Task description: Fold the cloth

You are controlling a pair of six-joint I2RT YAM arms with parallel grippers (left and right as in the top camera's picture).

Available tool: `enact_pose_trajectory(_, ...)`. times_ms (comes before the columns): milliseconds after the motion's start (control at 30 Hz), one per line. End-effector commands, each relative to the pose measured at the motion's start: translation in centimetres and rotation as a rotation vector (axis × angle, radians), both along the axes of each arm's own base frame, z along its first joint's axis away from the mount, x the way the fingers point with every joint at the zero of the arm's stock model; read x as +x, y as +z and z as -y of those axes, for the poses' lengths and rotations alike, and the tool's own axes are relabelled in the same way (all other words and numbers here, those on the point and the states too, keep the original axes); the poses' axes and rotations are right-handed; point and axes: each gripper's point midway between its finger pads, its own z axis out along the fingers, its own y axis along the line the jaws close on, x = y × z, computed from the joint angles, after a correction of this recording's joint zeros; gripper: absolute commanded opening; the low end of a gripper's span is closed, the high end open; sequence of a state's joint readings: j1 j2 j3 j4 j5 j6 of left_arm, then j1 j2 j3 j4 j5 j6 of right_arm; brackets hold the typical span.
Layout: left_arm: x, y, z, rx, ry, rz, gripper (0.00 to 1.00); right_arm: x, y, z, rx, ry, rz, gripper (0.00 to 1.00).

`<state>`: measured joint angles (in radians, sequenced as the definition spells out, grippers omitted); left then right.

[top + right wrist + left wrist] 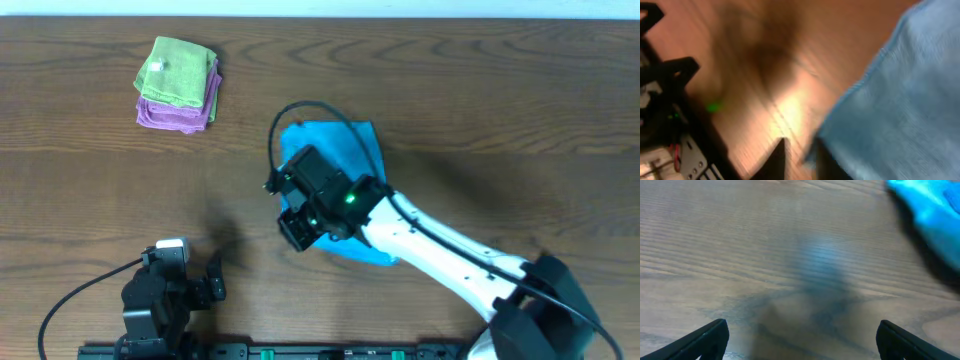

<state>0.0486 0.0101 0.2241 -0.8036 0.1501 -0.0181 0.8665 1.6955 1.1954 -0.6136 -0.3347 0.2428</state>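
White-shelled right arm (450, 255), black wrist housing (318, 185), green light (351, 198), looping black cable (272, 140).

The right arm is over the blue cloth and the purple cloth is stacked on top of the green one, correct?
No: the overhead view shows the green cloth on top of the purple cloth. The right arm is indeed over the blue cloth.

A brown wood-grain surface (480, 90) fills the view, evenly lit; a pale strip (320, 8) runs along its far edge, well beyond both jaws.

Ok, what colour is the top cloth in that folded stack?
The top cloth is light green, clearest overhead.
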Motion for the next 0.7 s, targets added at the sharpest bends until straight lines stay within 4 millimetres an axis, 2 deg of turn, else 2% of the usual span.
enact_pose_trajectory(0, -1.0, -1.4, -0.1, 0.021, -0.011, -0.062, 0.95, -1.7, 0.0, -1.7, 0.036, 0.049, -0.025, 0.40)
enact_pose_trajectory(100, -1.0, -1.4, -0.1, 0.021, -0.011, -0.062, 0.95, -1.9, 0.3, -2.3, 0.053, 0.062, -0.010, 0.55)
enact_pose_trajectory(233, -1.0, -1.4, -0.1, 0.021, -0.011, -0.062, 0.95, 0.0, -0.1, -1.0, 0.009, 0.003, 0.029, 0.60)
enact_pose_trajectory(367, -1.0, -1.4, -0.1, 0.021, -0.011, -0.062, 0.95, 3.7, -1.0, 2.8, -0.103, -0.099, 0.099, 0.60)
enact_pose_trajectory(567, -1.0, -1.4, -0.1, 0.021, -0.011, -0.062, 0.95, 6.8, -2.5, 10.0, -0.349, -0.242, 0.156, 0.60)
enact_pose_trajectory(667, -1.0, -1.4, -0.1, 0.022, -0.011, -0.062, 0.95, 8.5, -2.2, 11.3, -0.398, -0.245, 0.236, 0.54)
